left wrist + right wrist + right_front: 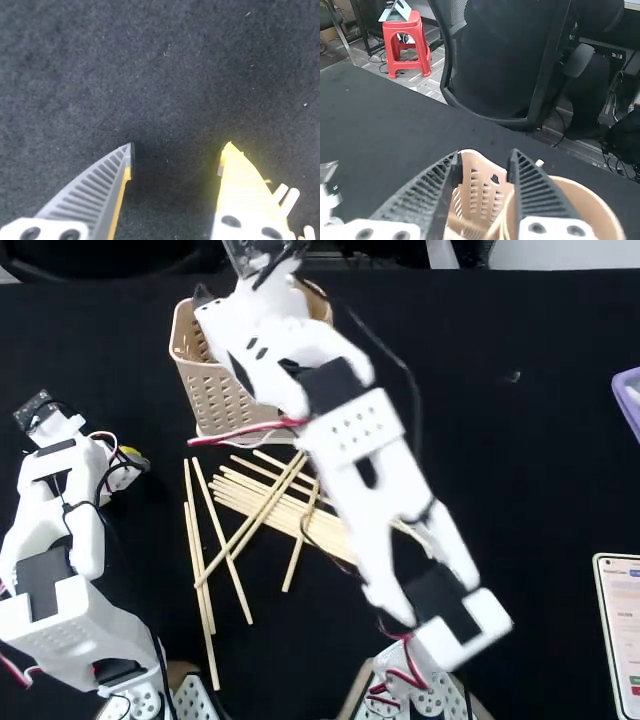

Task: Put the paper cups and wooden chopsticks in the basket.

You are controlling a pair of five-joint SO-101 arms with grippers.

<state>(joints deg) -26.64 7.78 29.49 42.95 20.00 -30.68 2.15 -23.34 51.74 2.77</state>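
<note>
Here, step: the basket end of a carry, I judge; some sticks are already in.
Right gripper [485,155]: jaws spread, nothing between them, poised right above the slotted basket [475,192].
Beside its fingers: a round tan rim, seemingly a paper cup [592,195].
Behind the hand: wooden chopsticks [262,508] in a loose pile under its arm.
Next move: reach for the pile and pinch one stick squarely.
Left gripper [178,146]: spread and empty over black cloth [150,60], well apart.
</note>
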